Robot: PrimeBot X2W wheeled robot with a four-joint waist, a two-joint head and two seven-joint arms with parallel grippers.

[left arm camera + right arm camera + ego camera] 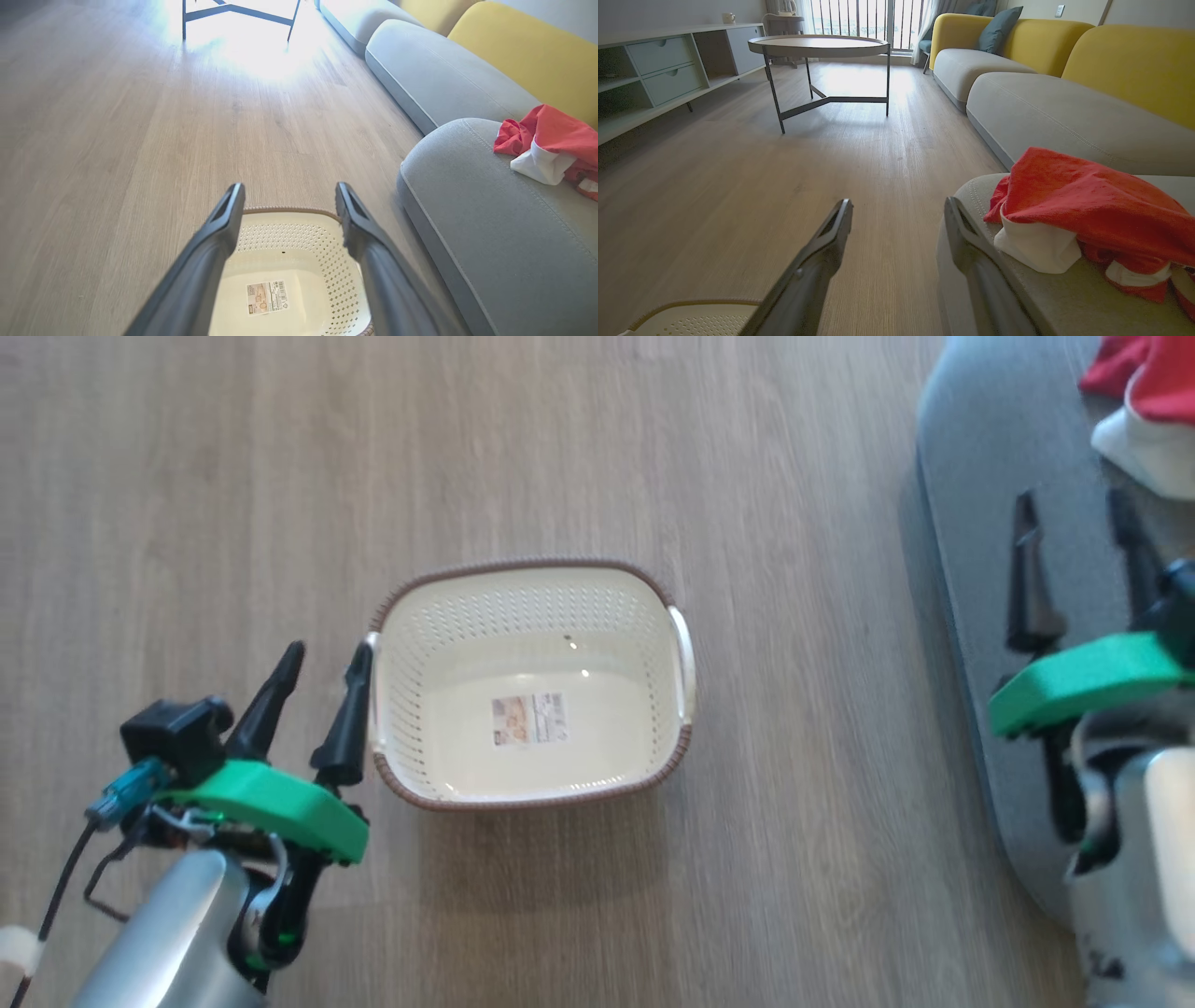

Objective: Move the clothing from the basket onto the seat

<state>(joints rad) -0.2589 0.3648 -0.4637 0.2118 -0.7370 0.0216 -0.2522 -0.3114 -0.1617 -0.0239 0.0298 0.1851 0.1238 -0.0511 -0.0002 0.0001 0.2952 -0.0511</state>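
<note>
White perforated plastic with a brown woven-look rim forms the small rounded basket (523,607). It stands on the pale wooden plank floor (187,504), and a paper label (529,720) shows on its smooth bottom. Soft bright red clothing (1153,392) with white panels lies crumpled on the large grey fabric seat (980,476). Your left pincer (329,653) stands wide and holds nothing, with one finger just beside the basket's side. Your right pincer (1071,502) is wide too and holds nothing. It is over the seat, near the clothing but apart from it.
</note>
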